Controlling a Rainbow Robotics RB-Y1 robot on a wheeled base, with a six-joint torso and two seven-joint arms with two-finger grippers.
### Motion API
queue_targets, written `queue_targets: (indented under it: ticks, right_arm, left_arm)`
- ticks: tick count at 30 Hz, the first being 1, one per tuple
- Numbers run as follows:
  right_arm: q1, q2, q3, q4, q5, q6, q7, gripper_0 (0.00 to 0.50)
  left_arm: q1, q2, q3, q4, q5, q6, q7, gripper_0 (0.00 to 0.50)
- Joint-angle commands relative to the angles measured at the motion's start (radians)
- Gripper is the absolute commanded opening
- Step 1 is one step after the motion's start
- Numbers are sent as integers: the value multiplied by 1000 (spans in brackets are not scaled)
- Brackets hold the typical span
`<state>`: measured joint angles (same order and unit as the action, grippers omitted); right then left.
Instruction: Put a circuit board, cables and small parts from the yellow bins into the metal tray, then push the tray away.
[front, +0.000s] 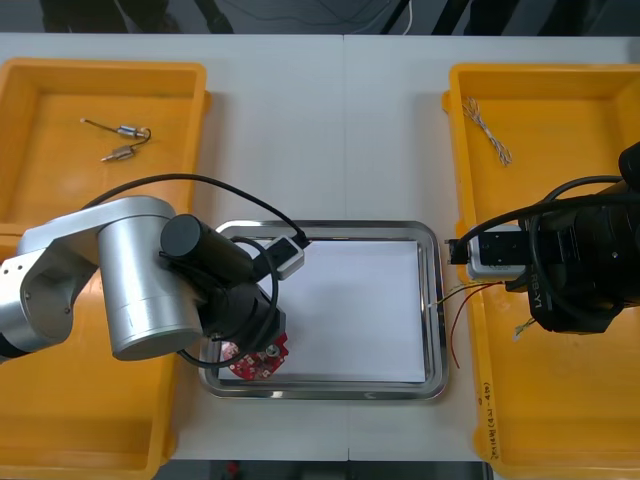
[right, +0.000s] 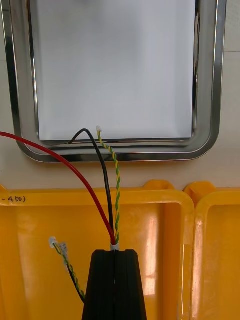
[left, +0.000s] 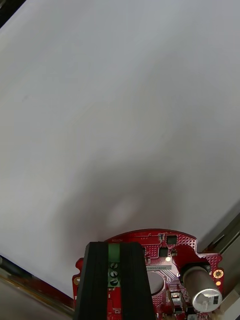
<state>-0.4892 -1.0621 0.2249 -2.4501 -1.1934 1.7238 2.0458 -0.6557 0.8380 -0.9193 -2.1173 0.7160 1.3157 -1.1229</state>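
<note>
A round red circuit board (left: 165, 272) hangs just above the near-left corner of the metal tray (front: 330, 228), whose inside is white. My left gripper (left: 114, 250) is shut on the board's green terminal block; from the front the board (front: 258, 360) peeks out under the left wrist. My right gripper (right: 114, 247) is shut on a bundle of cables (right: 107, 190): red, black and twisted yellow-green. It hovers over the near right yellow bin (right: 165, 220), and the cable ends reach the tray's right rim (right: 120, 155). The red wire (front: 455, 320) droops between tray and bin.
Two small metal parts (front: 120, 140) lie in the far left yellow bin (front: 100, 70). A twisted cable (front: 488, 130) lies in the far right bin (front: 540, 75). Another end of the held cables, with a white connector (right: 60, 247), hangs over the bin beside my right fingers.
</note>
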Motion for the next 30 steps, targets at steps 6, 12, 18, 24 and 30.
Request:
queue_targets:
  ticks: [6, 12, 18, 24, 30]
  right_arm:
    - [-31, -38, 10, -23, 12, 14, -18, 0]
    - [-31, -38, 11, -23, 14, 16, -18, 0]
    - [-31, -38, 11, -23, 14, 16, -18, 0]
    - [-31, -38, 11, -23, 12, 16, -19, 0]
    - [-31, -38, 11, -23, 14, 16, -19, 0]
  left_arm:
    - [-39, 21, -46, 8, -29, -43, 91, 0]
    - [-39, 21, -50, 10, -33, -43, 91, 0]
    - [-39, 23, -59, 14, -47, -52, 94, 0]
    - [-39, 23, -66, 17, -56, -56, 95, 0]
    - [-39, 21, -75, 23, -70, -67, 100, 0]
